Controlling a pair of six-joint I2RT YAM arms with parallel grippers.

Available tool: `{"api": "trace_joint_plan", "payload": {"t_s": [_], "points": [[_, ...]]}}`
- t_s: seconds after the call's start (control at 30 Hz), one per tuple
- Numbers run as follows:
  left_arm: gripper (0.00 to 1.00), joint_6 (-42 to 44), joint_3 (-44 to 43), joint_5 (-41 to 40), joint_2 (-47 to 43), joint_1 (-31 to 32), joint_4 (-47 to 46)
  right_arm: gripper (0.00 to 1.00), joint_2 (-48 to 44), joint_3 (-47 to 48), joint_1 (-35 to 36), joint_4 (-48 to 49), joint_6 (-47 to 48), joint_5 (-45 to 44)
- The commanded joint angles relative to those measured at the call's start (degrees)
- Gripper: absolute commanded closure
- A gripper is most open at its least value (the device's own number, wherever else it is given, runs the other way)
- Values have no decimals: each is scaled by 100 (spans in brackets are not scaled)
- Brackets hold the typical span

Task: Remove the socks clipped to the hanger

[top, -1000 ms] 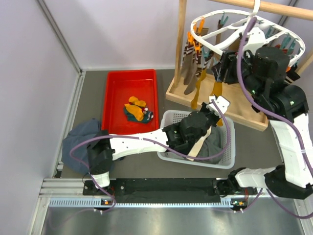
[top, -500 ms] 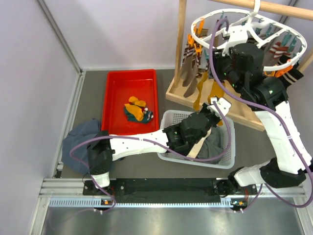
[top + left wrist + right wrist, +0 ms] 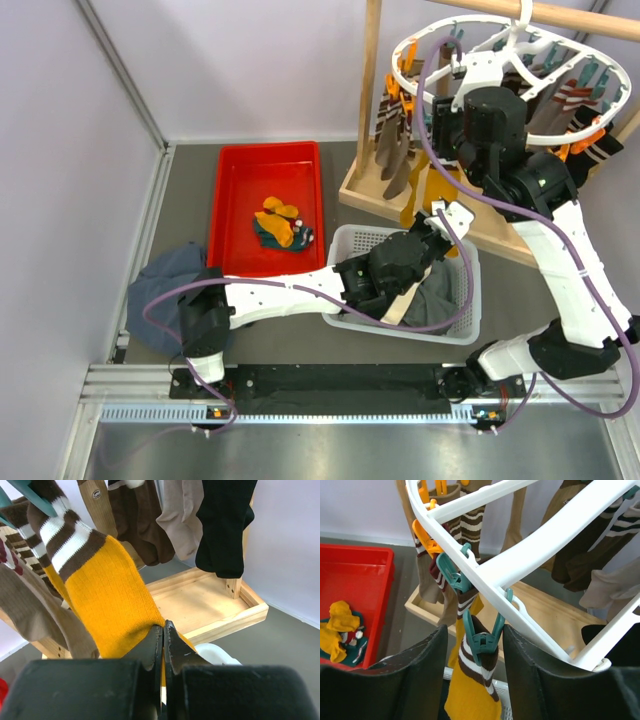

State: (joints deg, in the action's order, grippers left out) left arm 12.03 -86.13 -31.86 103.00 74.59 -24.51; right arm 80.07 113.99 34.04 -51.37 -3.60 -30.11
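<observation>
The white oval hanger (image 3: 409,81) hangs from the wooden rack, with several socks clipped round its rim. My left gripper (image 3: 441,214) is shut on the toe of a mustard sock with brown-white stripes (image 3: 107,597), pinched between the jaws in the left wrist view (image 3: 163,628). That sock (image 3: 470,695) hangs from a teal clip (image 3: 482,641) on the hanger rim (image 3: 520,555). My right gripper (image 3: 474,647) is open, one finger on each side of this teal clip, close to its levers. In the top view the right gripper (image 3: 443,120) sits under the hanger's left part.
A red tray (image 3: 228,190) at the left holds some socks (image 3: 281,225). A white basket (image 3: 466,308) with dark clothes lies under the left wrist. The rack's wooden base (image 3: 500,232) and post (image 3: 369,80) stand behind. A blue-grey garment (image 3: 165,283) lies at the left.
My right arm has shifted a little and slightly down at the hanger, bringing its open fingers round the teal clip. My left gripper has stayed shut on the mustard sock.
</observation>
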Motion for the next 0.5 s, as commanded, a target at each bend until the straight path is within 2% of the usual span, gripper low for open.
{"api": "trace_joint_plan", "payload": {"t_s": [0.0, 0.4, 0.47], "points": [[100, 62, -97, -66, -70, 65, -414, 56, -97, 62, 41, 584, -124, -355], [100, 54, 17, -180, -122, 82, -467, 88, -273, -167, 50, 953, -124, -601], [100, 54, 43, -216, -149, 74, -475, 91, -343, -246, 41, 1041, -124, -567]]}}
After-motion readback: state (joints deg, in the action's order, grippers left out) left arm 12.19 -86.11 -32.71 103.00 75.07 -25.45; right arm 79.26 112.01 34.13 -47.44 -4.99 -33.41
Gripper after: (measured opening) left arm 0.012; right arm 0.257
